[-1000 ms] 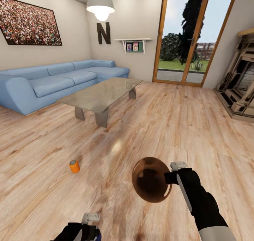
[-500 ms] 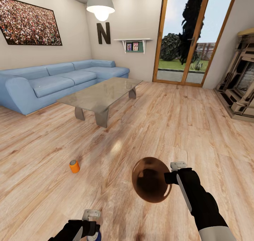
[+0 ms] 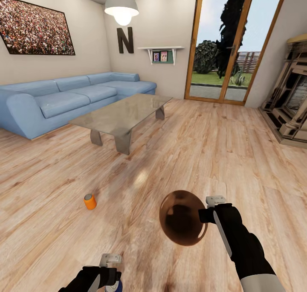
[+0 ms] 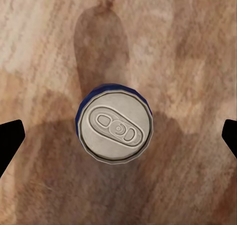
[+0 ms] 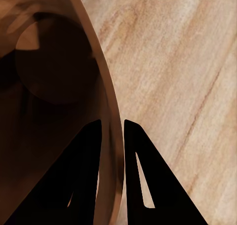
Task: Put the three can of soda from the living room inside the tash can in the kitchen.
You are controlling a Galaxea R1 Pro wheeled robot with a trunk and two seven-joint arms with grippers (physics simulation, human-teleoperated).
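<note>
Now the right pincer (image 5: 112, 136) clamps the tash can (image 3: 182, 218) by its rim. Left pincer (image 4: 118, 136) hangs spread wide above a blue-sided can (image 4: 114, 122); an orange soda can (image 3: 89, 201) stands at its 11 o'clock.

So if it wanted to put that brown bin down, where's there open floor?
Bare wood floor stretches between the glass coffee table and the fireplace, and ahead of the brown bin. It is tighter near the left hand: a blue-sided can stands under it, an orange can nearby.
</note>
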